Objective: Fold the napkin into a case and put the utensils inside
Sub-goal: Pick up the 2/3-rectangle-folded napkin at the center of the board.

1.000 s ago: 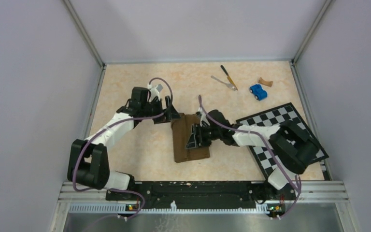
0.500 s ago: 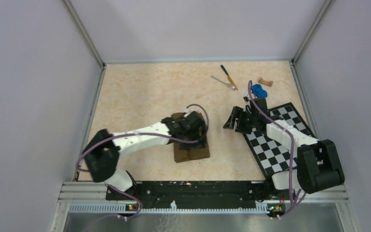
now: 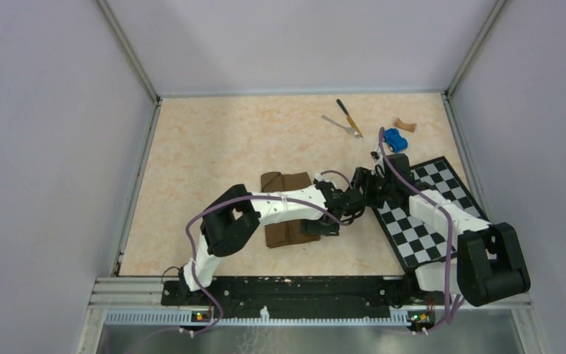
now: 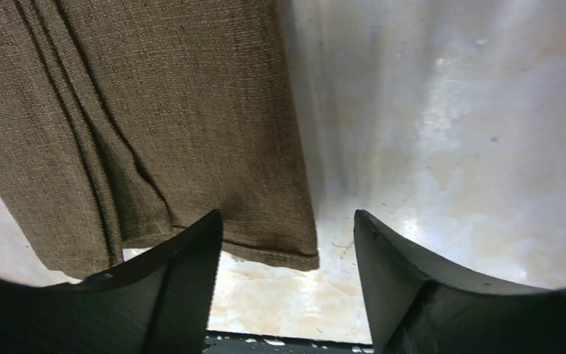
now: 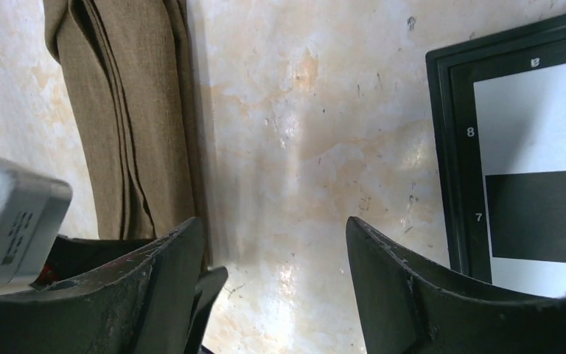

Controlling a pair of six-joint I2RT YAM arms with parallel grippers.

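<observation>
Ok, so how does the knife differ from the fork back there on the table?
The knife has a dark handle and a yellow-orange blade; the fork is plain silver. The knife runs more steeply toward the far wall, while the fork lies at a flatter angle to its left. Their near ends come together, so the pair forms a V. Both are slim and lie flat on the far part of the table.

In the right wrist view, the black frame of the checkered board (image 5: 457, 147) carries small white digits along its left edge: an "8" and, nearer the camera, a "7". A single small white letter on the frame's far strip looks like a "B". At the left, a grey block (image 5: 15, 221) bears fine dark print, too blurred to read.
</observation>
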